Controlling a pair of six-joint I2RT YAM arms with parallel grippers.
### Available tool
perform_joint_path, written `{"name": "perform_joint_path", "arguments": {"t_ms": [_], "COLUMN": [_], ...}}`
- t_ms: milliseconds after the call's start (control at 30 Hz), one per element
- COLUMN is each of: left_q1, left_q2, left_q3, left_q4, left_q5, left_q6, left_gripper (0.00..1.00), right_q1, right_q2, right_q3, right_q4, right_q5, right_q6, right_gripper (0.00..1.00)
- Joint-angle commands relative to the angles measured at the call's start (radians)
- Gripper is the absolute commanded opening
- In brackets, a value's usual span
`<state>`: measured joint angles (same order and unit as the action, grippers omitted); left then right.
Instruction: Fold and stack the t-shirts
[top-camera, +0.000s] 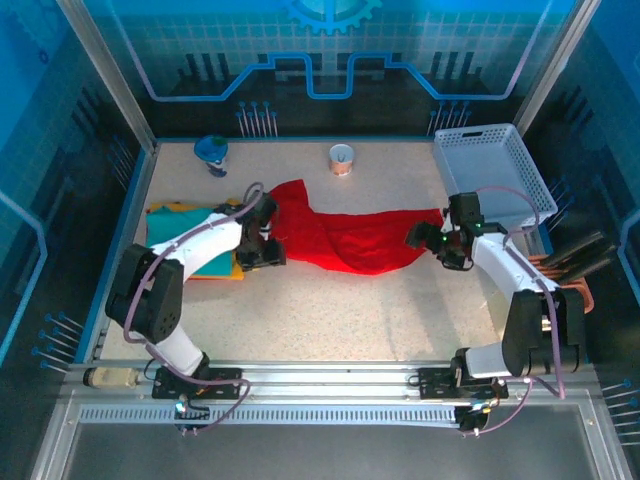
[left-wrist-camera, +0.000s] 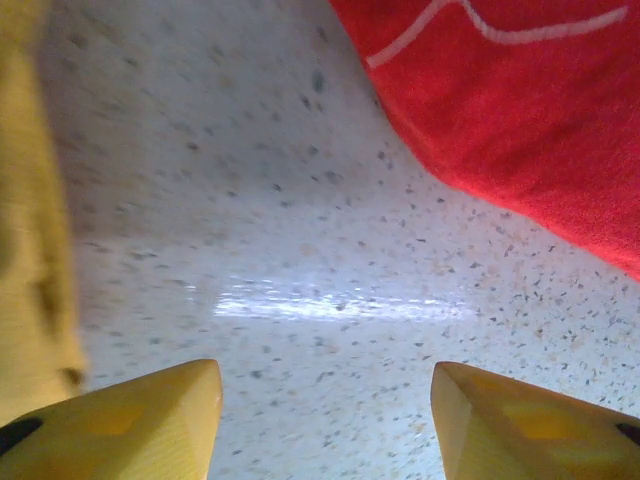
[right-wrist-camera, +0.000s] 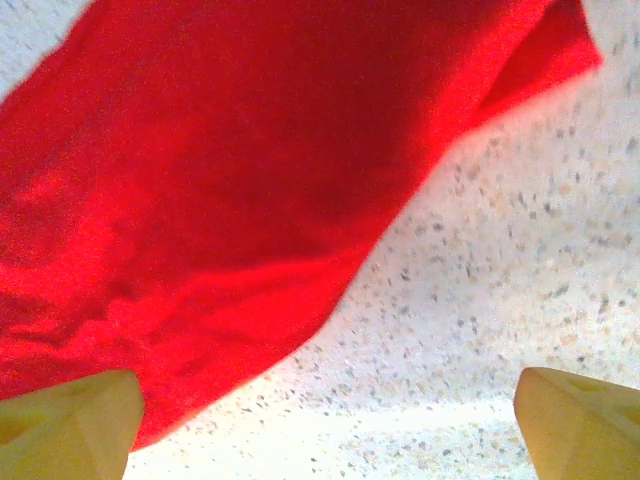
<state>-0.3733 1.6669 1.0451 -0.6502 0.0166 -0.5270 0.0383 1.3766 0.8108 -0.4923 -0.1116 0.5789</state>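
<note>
At far left of the table, folded teal t-shirt stacked on yellow-orange t-shirt, finished with by the look of it. Just right of that pile, left gripper low over the surface, jaws apart and empty. In its wrist view, both fingertips spread with only bare speckled tabletop between, the yellow-orange t-shirt off to one side and the red t-shirt off to the other, touching neither. Mid-table, red t-shirt lying as a long, loosely rumpled band, not yet a neat rectangle, its left end beside the left gripper and its right end beside the right gripper. There too, jaws wide and holding nothing, with red cloth spread just ahead of the fingertips, one edge close above the left-hand one, not pinched. Further right, white lattice basket, clear of the work. Step in hand, as judged: folding the red shirt, no grasp taken at either end. Next move likely calling for pinches on matching edges at both ends, then a lift and carry-over to halve the band, wrinkles smoothed, before setting it on the pile at left.
</note>
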Motion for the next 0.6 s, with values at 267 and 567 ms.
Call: {"name": "perform_joint_path", "arguments": {"t_ms": [267,567], "left_q1": [-0.01,-0.01], "left_q2": [0.123,0.105], "left_q3": [0.043,0.087], "left_q4": [0.336,0.289], "left_q5": [-0.012,-0.021], "left_q6": [-0.12,-0.117], "left_gripper": [0.48,0.0], "right_q1": [0.013,0.012], "right_q2": [-0.043,-0.042], "right_q3": [-0.106,-0.116], "right_q4": [0.064,0.065], "right_q5": [-0.039,-0.036], "right_q6": [0.047,0.049], "right_gripper": [0.94,0.92]}}
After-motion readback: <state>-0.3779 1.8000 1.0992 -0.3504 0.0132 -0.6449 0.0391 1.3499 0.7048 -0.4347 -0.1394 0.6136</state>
